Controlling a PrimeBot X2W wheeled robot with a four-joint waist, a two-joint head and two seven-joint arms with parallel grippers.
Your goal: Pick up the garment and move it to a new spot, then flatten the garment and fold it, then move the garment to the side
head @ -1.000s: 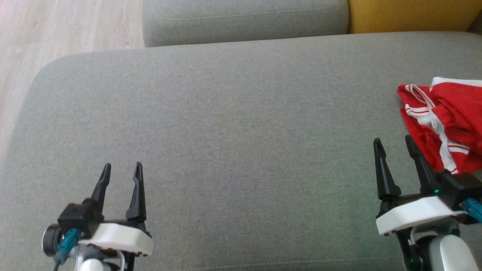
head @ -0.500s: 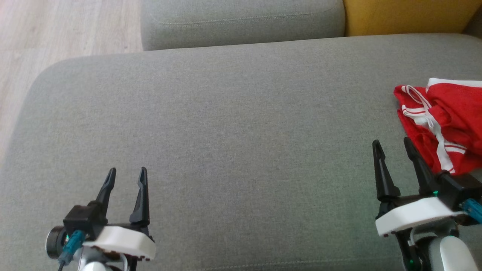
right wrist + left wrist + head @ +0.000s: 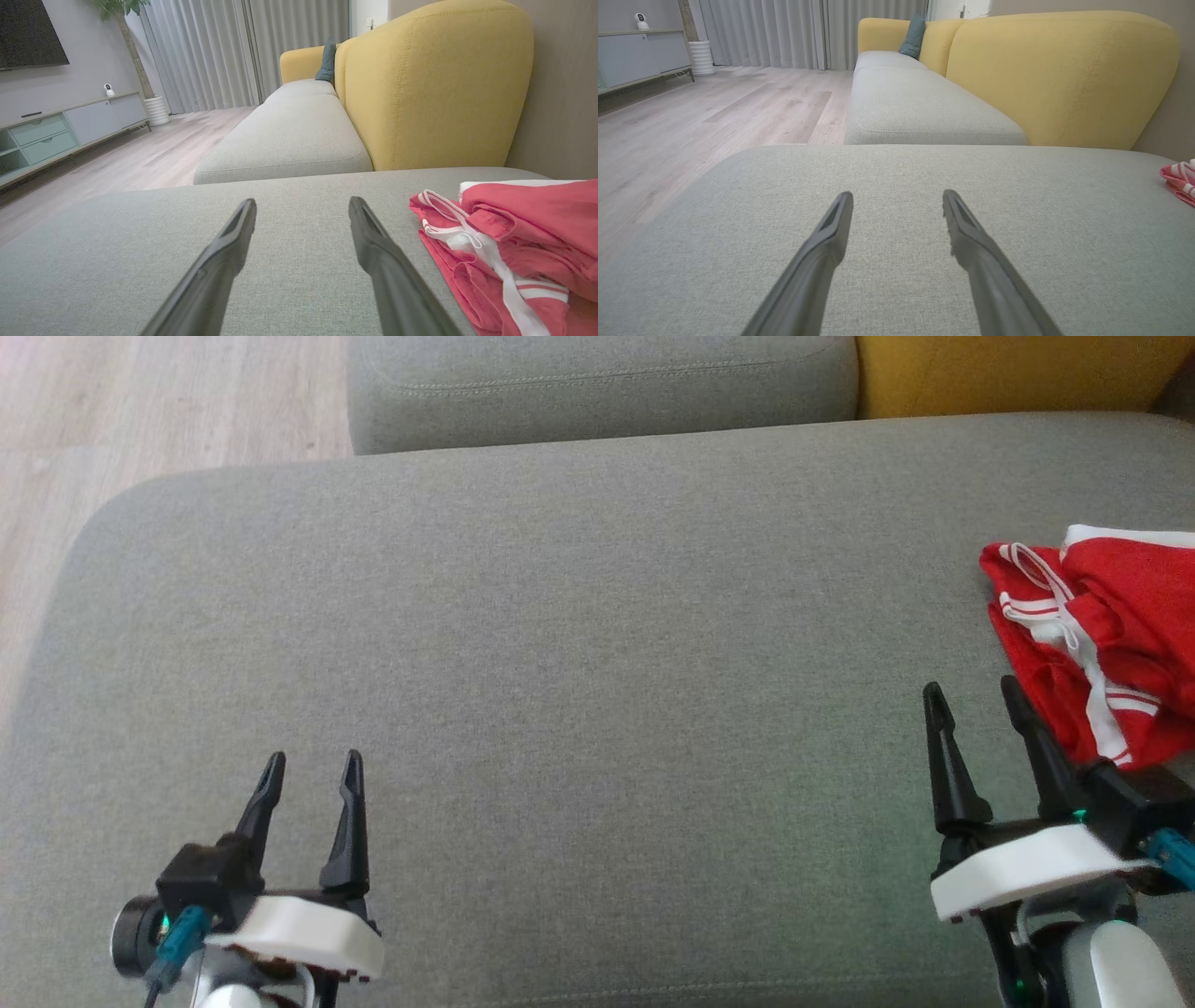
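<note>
A red garment (image 3: pixel 1106 635) with white stripes and a white drawstring lies loosely folded at the right edge of the grey cushion (image 3: pixel 579 644); it runs off the head view's right side. The right wrist view has the same garment (image 3: pixel 523 252) lying just right of my fingers. My right gripper (image 3: pixel 973 695) hovers open and empty over the cushion, its right finger close beside the cloth's near edge. Far to the left, my left gripper (image 3: pixel 311 763) is open and empty too, low over bare cushion. A sliver of the garment (image 3: pixel 1181 179) shows at the left wrist view's right edge.
Behind the cushion sits a second grey seat (image 3: pixel 597 383) and a yellow backrest (image 3: pixel 1018 373). Wooden floor (image 3: pixel 140 401) lies beyond the cushion's rounded left corner. A low TV cabinet (image 3: pixel 60 133) and curtains (image 3: pixel 233 51) stand across the room.
The head camera has shifted slightly, so the whole scene moved a little. My left gripper sits slightly lower and to the right in view than a second ago. The garment is undisturbed.
</note>
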